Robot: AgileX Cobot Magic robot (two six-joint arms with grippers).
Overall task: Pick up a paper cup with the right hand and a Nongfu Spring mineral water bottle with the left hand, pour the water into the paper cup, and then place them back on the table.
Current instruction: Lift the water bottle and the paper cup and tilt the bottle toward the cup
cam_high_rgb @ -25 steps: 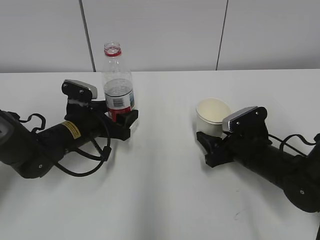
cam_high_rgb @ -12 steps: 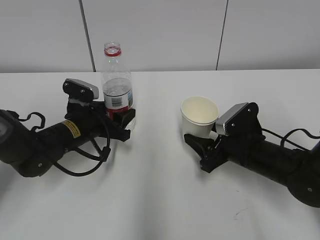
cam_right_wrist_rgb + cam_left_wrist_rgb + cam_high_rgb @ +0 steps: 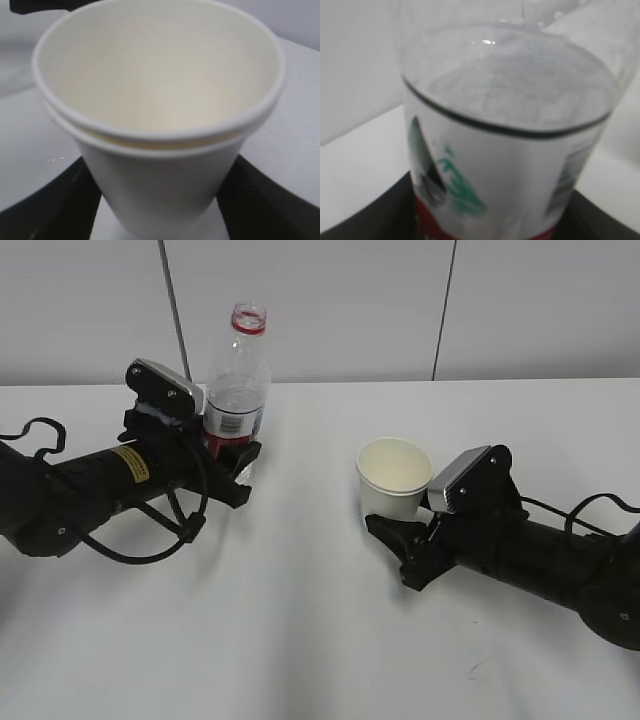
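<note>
— Where's everything?
— My left hand (image 3: 232, 455) clamps the bottle (image 3: 237, 375) at its label; the right hand (image 3: 398, 537) squeezes the paper cup (image 3: 394, 478) low.
— Handling?
— The cup crushes easily; the bottle's thin, sloshing.

Two black arms with looping black cables, silver-grey top plates; yellow sticker (image 3: 125, 464) on the left one.
</note>
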